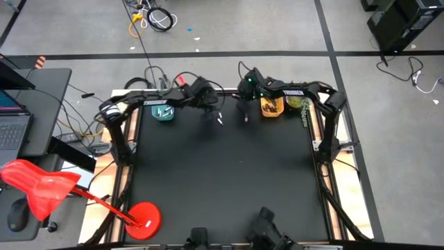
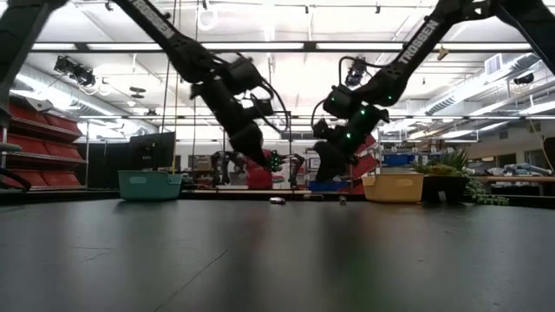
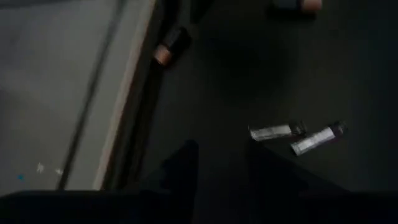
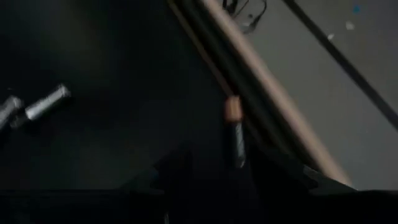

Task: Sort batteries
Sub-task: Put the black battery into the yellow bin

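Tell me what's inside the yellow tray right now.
The yellow tray holds something dark, probably batteries, though they cannot be told apart. The right arm hides part of its inside.

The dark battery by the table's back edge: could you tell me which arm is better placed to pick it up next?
Right, probably. The right gripper hangs open with the dark battery lying between its fingers. The left gripper is nearer the two silvery batteries.

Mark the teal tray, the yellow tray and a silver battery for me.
Small teal rectangular tray [image 1: 163, 112], high view, its middle.
Small yellow rectangular tray [image 2: 393, 188], low view, front wall.
Thin silvery cylindrical battery [image 3: 271, 131], left wrist view, mid-body.
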Action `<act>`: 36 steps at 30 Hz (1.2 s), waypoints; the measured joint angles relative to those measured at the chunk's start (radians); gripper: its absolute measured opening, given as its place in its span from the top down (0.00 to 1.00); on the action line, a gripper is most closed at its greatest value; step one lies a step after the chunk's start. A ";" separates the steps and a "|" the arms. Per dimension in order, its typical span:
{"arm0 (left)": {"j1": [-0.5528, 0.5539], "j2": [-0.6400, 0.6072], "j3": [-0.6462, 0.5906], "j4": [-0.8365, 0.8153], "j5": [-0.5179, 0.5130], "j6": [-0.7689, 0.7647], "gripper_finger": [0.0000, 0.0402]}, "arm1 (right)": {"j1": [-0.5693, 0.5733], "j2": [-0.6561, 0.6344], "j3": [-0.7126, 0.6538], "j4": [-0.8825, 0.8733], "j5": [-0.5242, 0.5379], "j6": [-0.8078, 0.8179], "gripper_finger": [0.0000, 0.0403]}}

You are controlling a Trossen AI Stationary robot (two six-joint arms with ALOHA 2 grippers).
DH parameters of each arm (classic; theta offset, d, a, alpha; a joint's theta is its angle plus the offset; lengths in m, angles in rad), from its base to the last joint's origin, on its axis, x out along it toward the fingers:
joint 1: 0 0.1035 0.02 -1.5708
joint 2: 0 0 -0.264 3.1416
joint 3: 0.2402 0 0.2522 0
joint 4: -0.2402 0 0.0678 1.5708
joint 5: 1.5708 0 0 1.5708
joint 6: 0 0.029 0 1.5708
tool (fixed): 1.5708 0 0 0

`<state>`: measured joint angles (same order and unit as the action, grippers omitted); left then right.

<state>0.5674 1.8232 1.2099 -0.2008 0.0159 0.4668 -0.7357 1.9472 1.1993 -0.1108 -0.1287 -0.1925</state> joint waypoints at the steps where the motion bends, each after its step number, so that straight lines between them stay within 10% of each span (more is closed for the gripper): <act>1: 0.000 -0.026 -0.032 0.040 0.000 -0.007 0.65 | -0.001 0.000 0.013 0.000 0.000 -0.003 0.58; 11: -0.011 -0.190 -0.268 0.367 0.015 -0.095 0.65 | -0.022 0.113 0.186 -0.123 -0.055 -0.038 0.58; 26: -0.040 -0.189 -0.270 0.359 0.011 -0.135 0.65 | 0.002 0.252 0.343 -0.304 0.002 -0.089 0.59; 36: -0.040 -0.189 -0.270 0.364 0.009 -0.135 0.65 | 0.017 0.249 0.345 -0.411 0.065 -0.126 0.82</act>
<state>0.5278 1.6344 0.9401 0.1633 0.0250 0.3315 -0.7183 2.1957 1.5448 -0.5222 -0.0642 -0.3186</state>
